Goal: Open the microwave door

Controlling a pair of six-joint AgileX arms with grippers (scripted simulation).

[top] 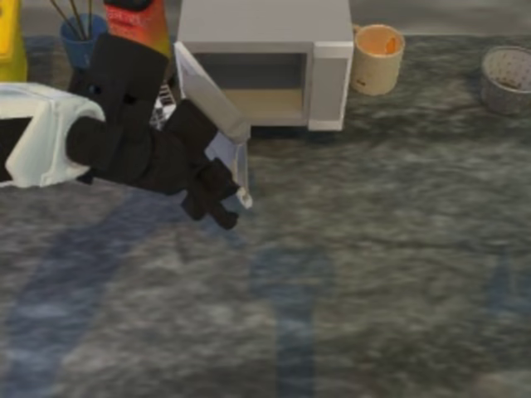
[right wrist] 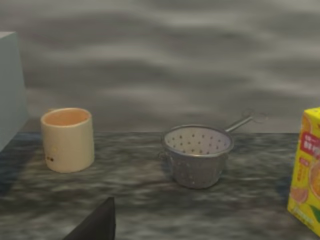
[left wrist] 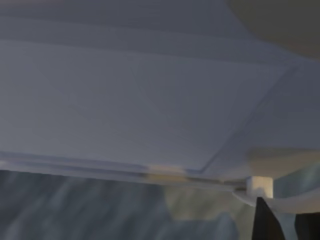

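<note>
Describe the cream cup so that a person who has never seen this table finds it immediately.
Find the microwave at the table's far edge, its door swung open. The cream cup stands just beside it, on the top view's right. It is smooth and solid with an orange inside, unlike the perforated metal strainer farther right.

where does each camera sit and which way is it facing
Top view: above the table, looking down on the microwave; left arm and left gripper at its open microwave door.
Left wrist view: close against the door panel; dark fingers show.
Right wrist view: low, facing the beige cup and colander, both also in the top view.
</note>
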